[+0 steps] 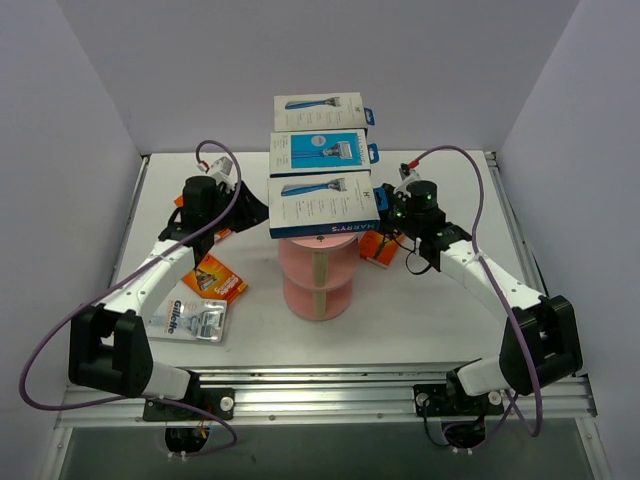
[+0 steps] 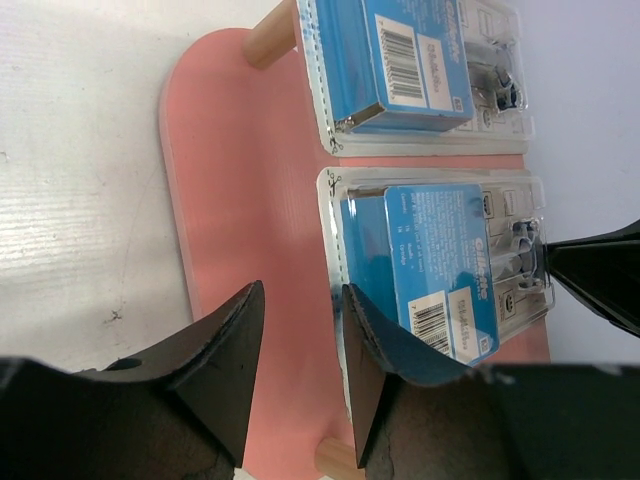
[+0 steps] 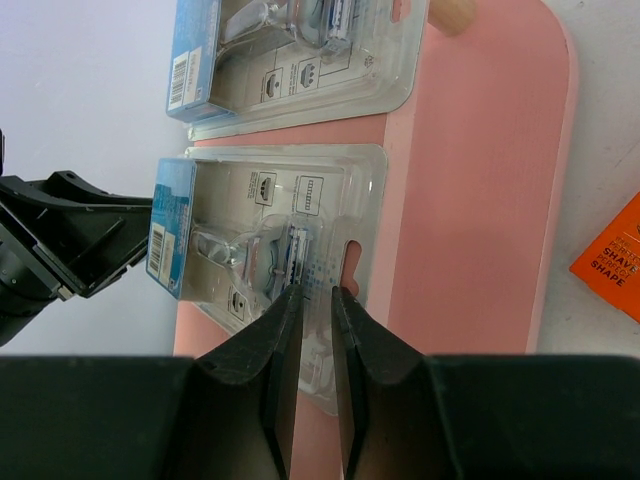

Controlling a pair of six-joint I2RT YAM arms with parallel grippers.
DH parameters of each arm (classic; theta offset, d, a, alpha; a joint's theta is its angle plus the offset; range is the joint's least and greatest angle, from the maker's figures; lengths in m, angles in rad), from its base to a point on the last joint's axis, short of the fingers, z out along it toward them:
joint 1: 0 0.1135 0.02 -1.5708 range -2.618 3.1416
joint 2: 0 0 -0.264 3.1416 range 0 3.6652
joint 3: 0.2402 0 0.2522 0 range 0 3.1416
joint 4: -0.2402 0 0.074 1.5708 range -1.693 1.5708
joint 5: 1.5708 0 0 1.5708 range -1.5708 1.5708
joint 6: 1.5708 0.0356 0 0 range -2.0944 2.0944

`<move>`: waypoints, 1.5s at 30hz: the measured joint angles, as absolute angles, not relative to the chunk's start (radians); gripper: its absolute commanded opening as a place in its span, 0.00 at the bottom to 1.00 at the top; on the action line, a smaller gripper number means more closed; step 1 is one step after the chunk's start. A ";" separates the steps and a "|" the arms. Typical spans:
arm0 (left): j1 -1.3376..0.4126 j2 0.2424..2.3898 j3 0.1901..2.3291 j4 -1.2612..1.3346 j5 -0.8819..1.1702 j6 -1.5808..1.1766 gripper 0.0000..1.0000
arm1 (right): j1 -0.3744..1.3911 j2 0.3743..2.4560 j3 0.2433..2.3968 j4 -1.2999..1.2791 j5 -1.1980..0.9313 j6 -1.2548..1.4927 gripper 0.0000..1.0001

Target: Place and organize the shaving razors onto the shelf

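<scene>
Three white-and-blue Harry's boxes [image 1: 322,203] lie in a row over the top of the pink shelf [image 1: 315,285]. In the wrist views a long pink tier [image 3: 480,180] holds two clear blister packs with blue inserts. My right gripper [image 3: 310,290] is shut on the hang-tab end of the nearer clear pack [image 3: 270,230]. My left gripper [image 2: 300,290] is partly shut at the opposite side, its right finger against that same pack's edge [image 2: 440,270]. The second clear pack [image 2: 420,60] lies further along the tier. Both grippers flank the shelf [image 1: 232,207] [image 1: 392,215].
An orange blister card [image 1: 217,278] and a clear blister pack [image 1: 195,320] lie on the table left of the shelf. Another orange card [image 1: 375,247] lies by the right gripper, also in the right wrist view [image 3: 610,260]. Beige posts [image 2: 270,40] stand at the tier's ends.
</scene>
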State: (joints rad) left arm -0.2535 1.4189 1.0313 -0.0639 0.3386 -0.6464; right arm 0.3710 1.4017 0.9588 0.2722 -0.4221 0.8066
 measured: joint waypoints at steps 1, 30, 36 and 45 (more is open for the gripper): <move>-0.253 1.423 1.037 -0.064 0.340 -0.646 0.46 | 0.368 1.402 0.959 0.272 -0.426 0.807 0.15; -0.253 1.467 1.087 -0.072 0.366 -0.633 0.45 | 0.327 1.456 0.999 0.287 -0.479 0.811 0.16; -0.253 1.471 1.093 -0.078 0.362 -0.620 0.46 | 0.326 1.467 1.005 0.296 -0.479 0.811 0.16; -0.253 1.474 1.093 -0.080 0.363 -0.620 0.47 | 0.320 1.470 1.008 0.295 -0.484 0.811 0.22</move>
